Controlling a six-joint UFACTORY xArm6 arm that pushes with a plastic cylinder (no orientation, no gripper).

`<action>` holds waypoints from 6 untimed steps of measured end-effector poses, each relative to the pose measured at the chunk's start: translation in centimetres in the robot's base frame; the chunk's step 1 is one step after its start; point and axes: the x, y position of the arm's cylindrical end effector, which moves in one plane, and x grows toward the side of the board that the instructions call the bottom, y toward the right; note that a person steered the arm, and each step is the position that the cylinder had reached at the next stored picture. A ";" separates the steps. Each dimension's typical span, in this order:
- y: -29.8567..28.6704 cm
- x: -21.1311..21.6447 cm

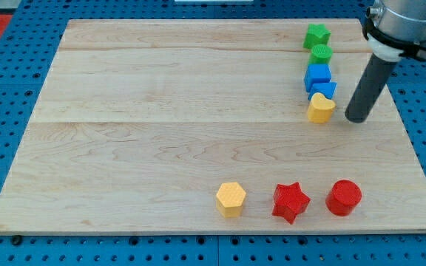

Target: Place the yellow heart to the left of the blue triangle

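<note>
The wooden surface [161, 133] carries the yellow heart [320, 108] near its right edge, touching the blue triangle [324, 90]; my tip [356, 118] stands just right of the heart. No fingers fitted.

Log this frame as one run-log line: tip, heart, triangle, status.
my tip: just right of yellow heart, small gap | yellow heart: directly below blue triangle, touching | status: heart not yet left of triangle

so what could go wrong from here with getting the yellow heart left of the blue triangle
My tip sits just right of the yellow heart, which touches the blue triangle above it. Pushing left may drag the triangle along. The triangle also sits in a tight column with the blue cube and two green blocks, so a nudge could shift them all.
</note>
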 end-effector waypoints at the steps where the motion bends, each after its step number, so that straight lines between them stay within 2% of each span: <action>1: -2.3 0.0; 2: -7.6 2.7; 4: -7.0 -2.4; 6: -11.2 -3.7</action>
